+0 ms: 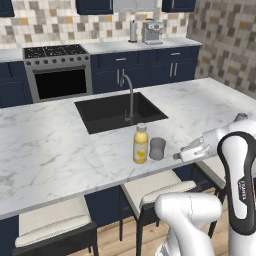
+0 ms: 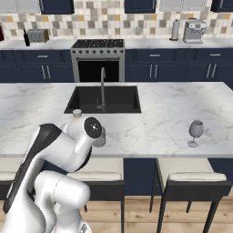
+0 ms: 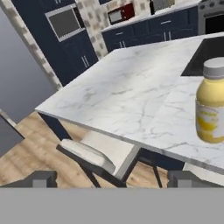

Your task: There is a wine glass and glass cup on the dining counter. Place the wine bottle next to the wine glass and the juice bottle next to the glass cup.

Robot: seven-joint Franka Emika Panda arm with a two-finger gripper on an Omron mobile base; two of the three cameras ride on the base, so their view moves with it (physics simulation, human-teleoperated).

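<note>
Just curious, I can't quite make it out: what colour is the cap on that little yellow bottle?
Grey-white, on the juice bottle; the hand view shows it best.

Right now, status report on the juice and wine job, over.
Tool open, empty, off the dining counter edge. Juice bottle upright beside glass cup, done. Wine glass alone; wine bottle not placed. Nothing blocking.

Ahead of me, far across the room, a mosaic tile wall (image 1: 60,22) in beige, grey and ochre backs navy cabinets (image 2: 173,70) with pale tops. A steel stove (image 1: 56,70) with a black oven door stands on the left there, a coffee machine (image 1: 152,31) further right. Near me, cushioned stools (image 2: 191,182) stand on the wooden plank floor (image 3: 30,148).
</note>
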